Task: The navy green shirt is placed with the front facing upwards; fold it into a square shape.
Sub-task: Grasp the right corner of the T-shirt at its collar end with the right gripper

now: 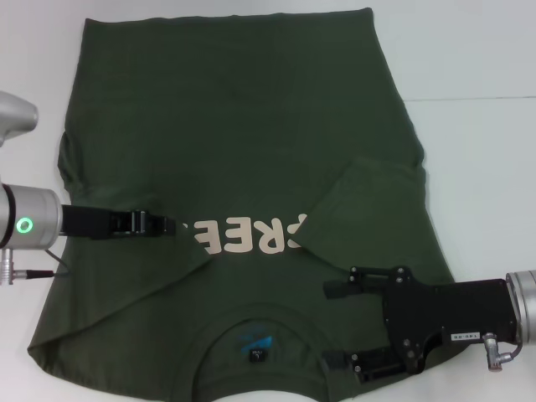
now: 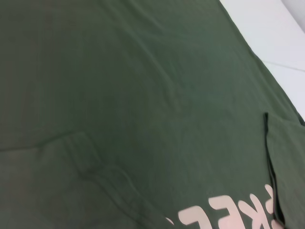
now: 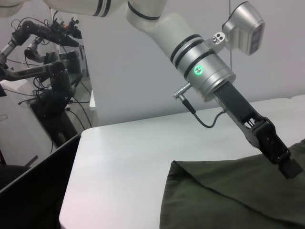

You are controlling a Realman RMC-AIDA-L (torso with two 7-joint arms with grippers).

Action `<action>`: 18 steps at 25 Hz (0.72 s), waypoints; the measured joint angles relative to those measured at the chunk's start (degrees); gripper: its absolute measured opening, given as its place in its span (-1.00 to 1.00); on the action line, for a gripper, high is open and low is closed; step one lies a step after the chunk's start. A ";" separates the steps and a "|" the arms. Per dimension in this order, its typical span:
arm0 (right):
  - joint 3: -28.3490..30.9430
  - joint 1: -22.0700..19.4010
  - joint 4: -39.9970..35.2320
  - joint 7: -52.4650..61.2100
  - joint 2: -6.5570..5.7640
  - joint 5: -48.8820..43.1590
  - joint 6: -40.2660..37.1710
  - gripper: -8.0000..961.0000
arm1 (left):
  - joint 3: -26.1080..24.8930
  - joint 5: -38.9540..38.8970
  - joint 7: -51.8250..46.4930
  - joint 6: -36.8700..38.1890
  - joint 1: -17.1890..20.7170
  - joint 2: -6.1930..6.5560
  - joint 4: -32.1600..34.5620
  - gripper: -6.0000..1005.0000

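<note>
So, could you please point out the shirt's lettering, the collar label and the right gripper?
lettering (image 1: 251, 236), head view, middle of the pale letters.
collar label (image 1: 256, 342), head view, blue print inside the collar.
right gripper (image 1: 331, 325), head view, between its fingertips.

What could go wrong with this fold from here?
1. The left gripper sits on the shirt by the lettering; pulling away could drag the folded left sleeve back open.
2. The right gripper is open near the collar; a low sweep may snag it.
3. The right sleeve flap lies crooked, so the square may skew.
</note>
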 joint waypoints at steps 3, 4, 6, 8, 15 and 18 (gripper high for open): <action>0.02 -0.11 -0.19 0.00 0.00 0.00 -0.09 0.87 | -0.37 -0.05 -0.07 0.85 0.33 0.43 0.79 -0.62; 0.04 -0.11 -0.23 0.00 -0.01 0.00 -0.11 0.87 | -0.37 -0.06 -0.07 1.18 0.44 0.51 1.13 -0.58; 0.17 -0.11 -0.30 0.00 -0.06 0.04 -0.26 0.87 | -0.38 -0.07 -0.08 2.05 0.89 0.54 2.59 -0.51; 0.48 -0.11 -0.40 0.06 -0.11 0.12 -0.53 0.87 | -0.38 -0.07 -0.06 3.02 1.52 0.59 4.17 -0.38; 3.54 -0.35 -6.27 10.09 -0.28 0.10 -0.02 0.87 | -4.74 -0.52 1.79 9.99 3.32 2.64 7.90 0.29; 5.19 0.08 -10.25 20.88 -0.82 -0.35 -0.16 0.87 | -9.52 -4.23 9.36 14.81 3.47 3.17 7.05 0.54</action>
